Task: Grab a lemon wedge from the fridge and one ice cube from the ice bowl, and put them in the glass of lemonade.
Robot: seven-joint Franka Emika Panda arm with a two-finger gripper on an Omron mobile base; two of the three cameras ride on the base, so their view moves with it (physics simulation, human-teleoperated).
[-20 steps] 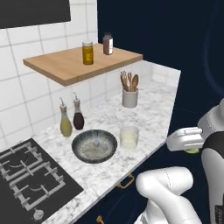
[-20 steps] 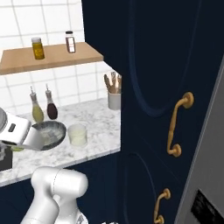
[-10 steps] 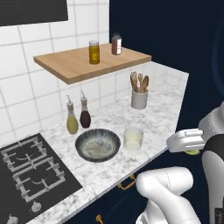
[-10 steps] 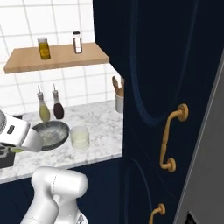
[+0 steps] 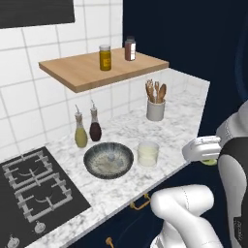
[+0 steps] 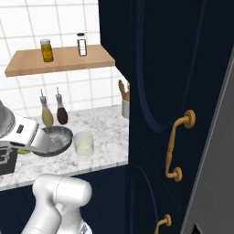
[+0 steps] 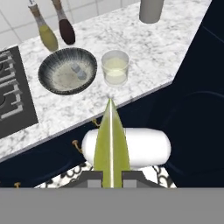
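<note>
A: Where, first, does the surface (image 5: 179, 121) end?

B: Its front edge runs diagonally past the bowl (image 5: 108, 160) and the glass (image 5: 148, 153), then turns a corner toward the dark navy cabinet wall (image 6: 155, 82). Both vessels stand close to that edge, side by side but apart. Beyond the edge is open air above the navy cabinet fronts.

A: And the gripper (image 7: 111, 177)?

B: It hangs off the surface, out past the front edge, closed narrowly on the lemon wedge (image 7: 112, 144). In the hand view the wedge rises between the fingertips as a yellow-green blade whose tip points at the glass. In the left base view only a sliver of it (image 5: 209, 162) shows beneath the white hand.

A: What room lies above the vessels?

B: The wooden shelf (image 5: 104, 70) overhangs the back of the surface, with two jars on it. The bowl and the glass stand forward of it, under open space. Two bottles (image 5: 87, 130) stand behind the bowl; a crock of wooden utensils (image 5: 155, 104) stands farther right, well apart from the glass.

A: What is hard to make out?

B: The bowl's contents: two small blue-grey ice cubes lie inside, blurred. The stove (image 5: 29, 181) is cut off at the left edge. In the right base view the hand overlaps the bowl's near rim, and the utensil crock is half hidden by the cabinet wall.
</note>
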